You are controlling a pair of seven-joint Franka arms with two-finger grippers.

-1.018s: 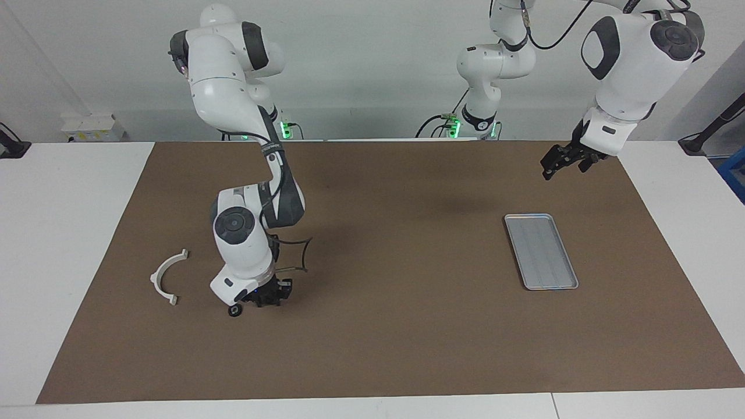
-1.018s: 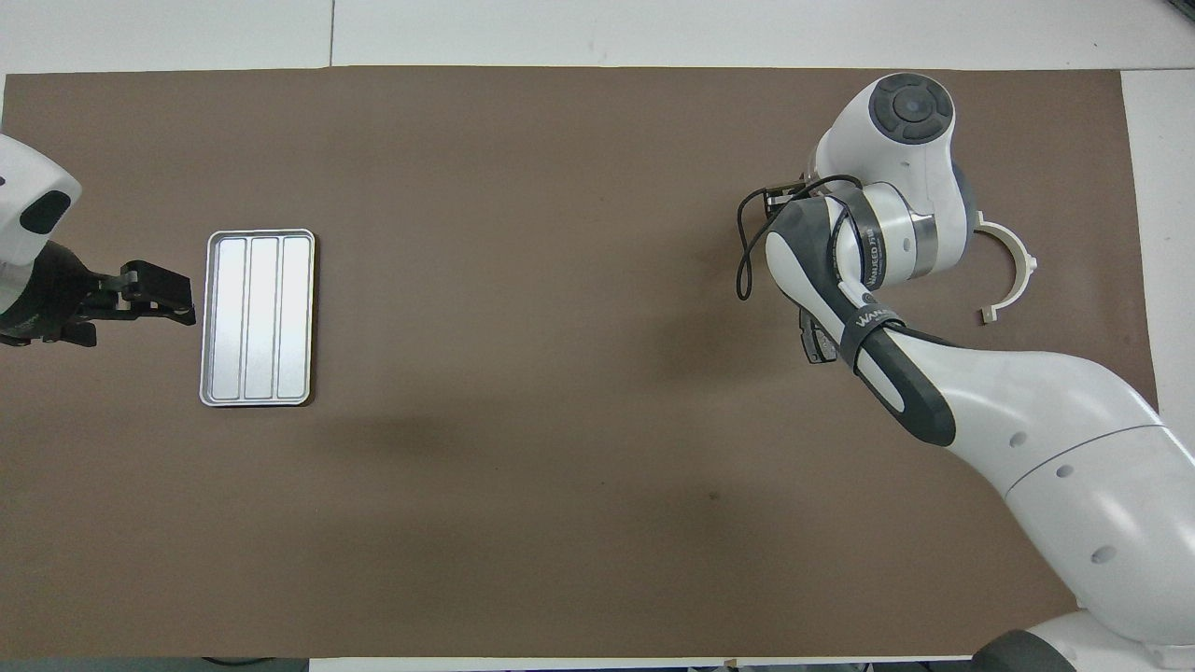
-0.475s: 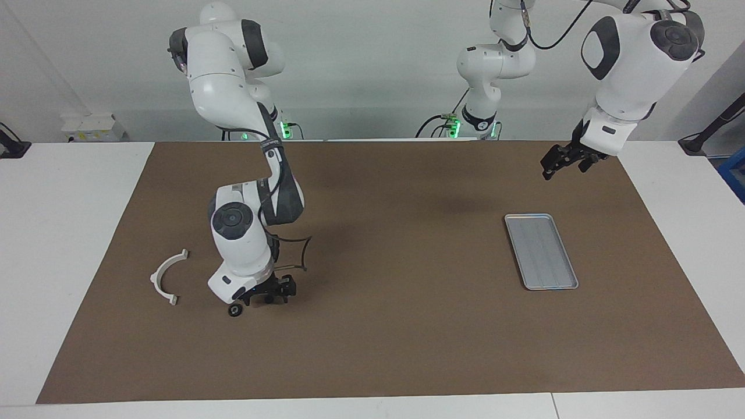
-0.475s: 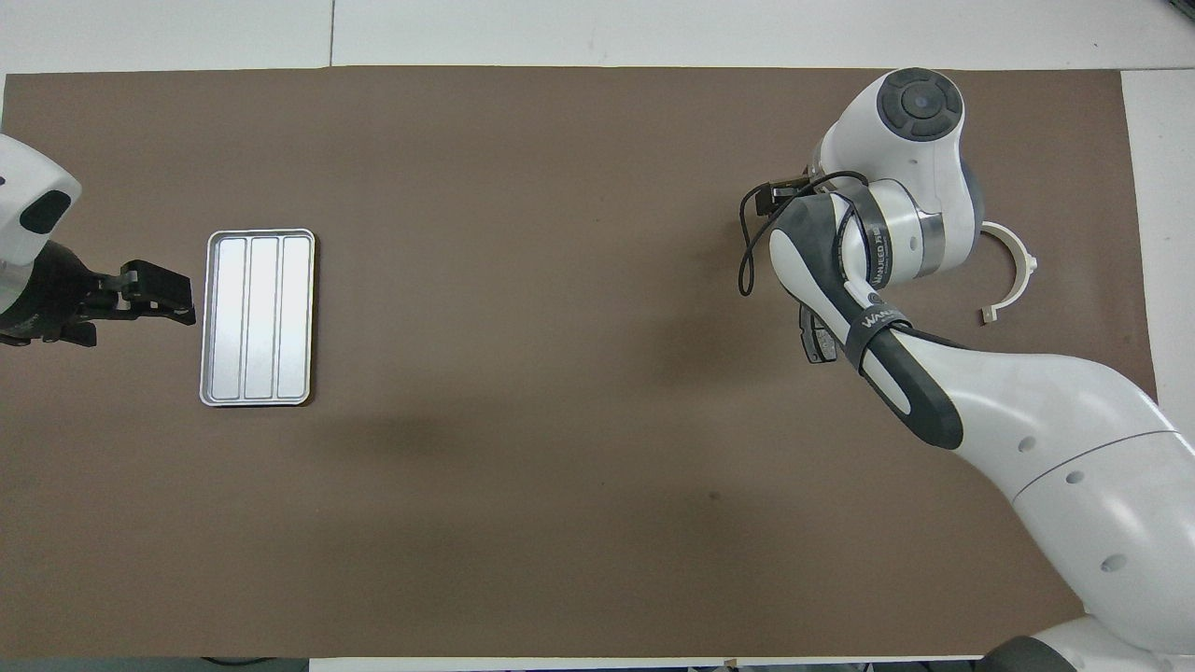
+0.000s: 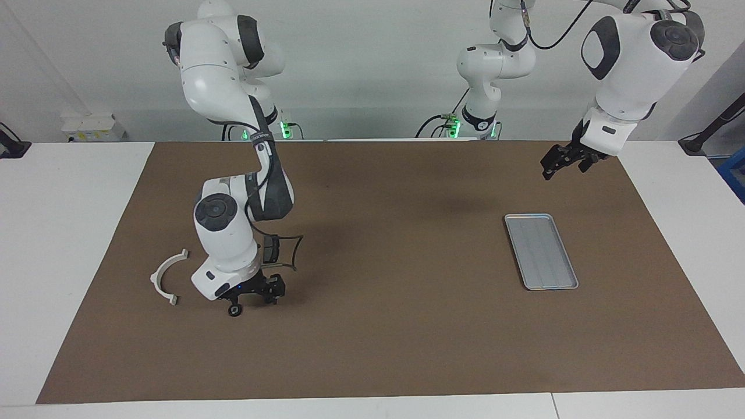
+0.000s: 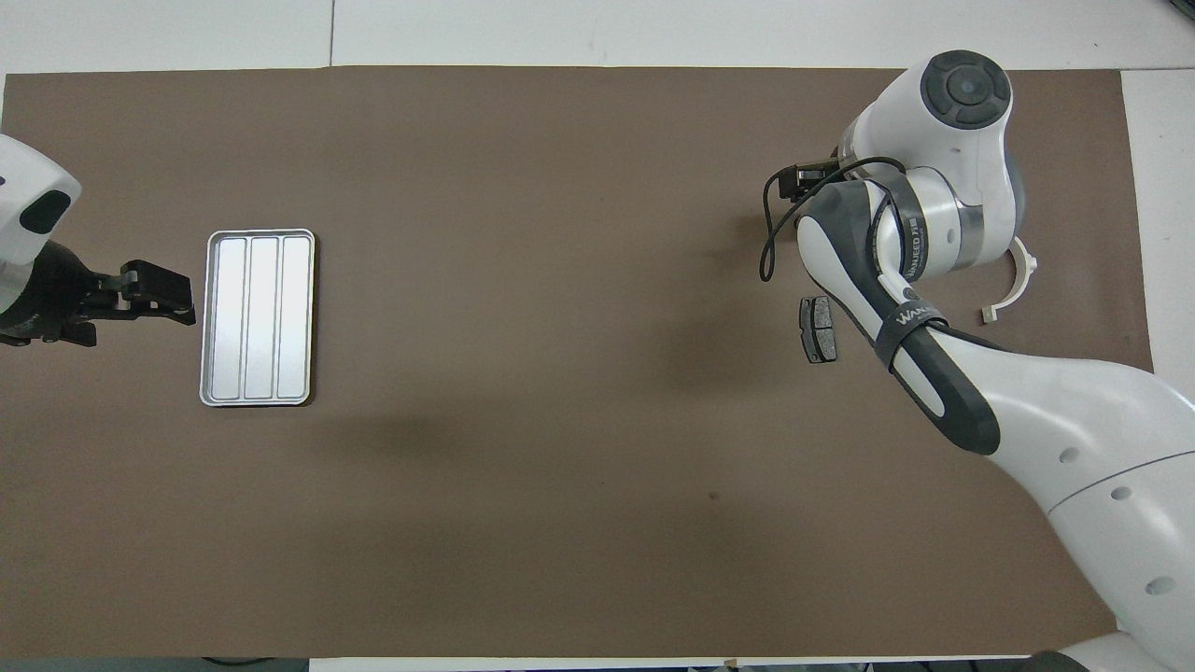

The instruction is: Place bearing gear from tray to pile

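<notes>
Step in hand: release and withdrawal at the pile; judged from the layout, the bearing gear [image 5: 234, 311] is already down on the mat and only the retreat remains
Right gripper [image 5: 259, 289]: low over the mat just above the gear, fingers spread apart, holding nothing
Left gripper [image 5: 560, 161]: waits in the air near the tray's middle, toward the left arm's end of the table; fingers apart, empty
Doing it well: lift the right gripper straight up until the fingertips are clear of the gear before any sideways travel; a sweep at this height could knock the gear, which looks as if it could roll off
Also watch: the cable loop hanging by the wrist, close to the mat
Bearing gear, place: on the brown mat [image 5: 384, 326] at the right arm's end, farther from the robots than the gripper, near the white bracket [image 5: 167, 276] but not touching it; hidden under the arm in the overhead view
Bearing gear, look: small, dark, round, with a pale centre; teeth cannot be made out
Pile: bracket lies flat, a pale half ring; one dark brake pad [image 6: 819, 329] shows in the overhead view beside the right arm; a second pad is not visible
Tray [image 5: 540, 251]: silver-grey, ridged lengthwise, nothing on it; well apart from the pile
Progress: transfer looks essentially complete
</notes>
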